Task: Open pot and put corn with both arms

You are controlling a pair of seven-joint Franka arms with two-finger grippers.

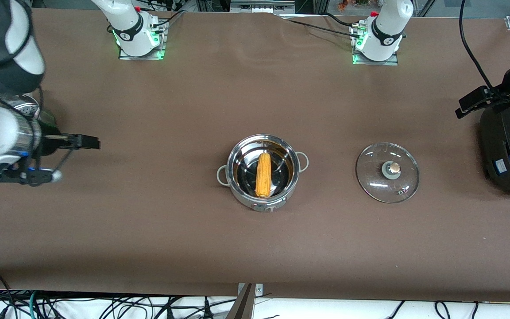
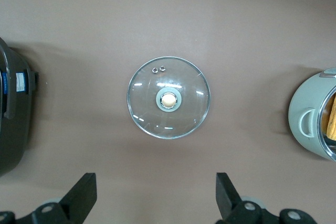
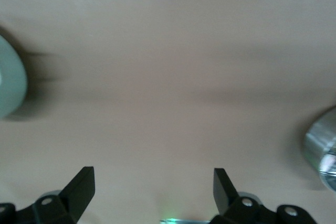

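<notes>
Front view: the pot (image 1: 262, 178) is sitting open mid-table with the corn (image 1: 263, 174) lying inside it. Its glass lid (image 1: 387, 172) is resting flat on the table (image 1: 193, 230) beside it, toward the left arm's end. The right gripper (image 1: 75, 142) is hanging, fingers spread and empty, over the right arm's end. The left gripper (image 1: 474, 103) is waiting near the black cooker (image 1: 509, 150).

Left wrist view: the left gripper's spread fingers (image 2: 84, 190) are framing the lid, holding nothing.

Right wrist view: the right gripper's fingers (image 3: 81, 187) are gaping over bare table; a blurred steel edge (image 3: 321, 153) is possibly a steamer bowl.

The task is not finished yet: the right arm is still moving, high and clear of the pot.
</notes>
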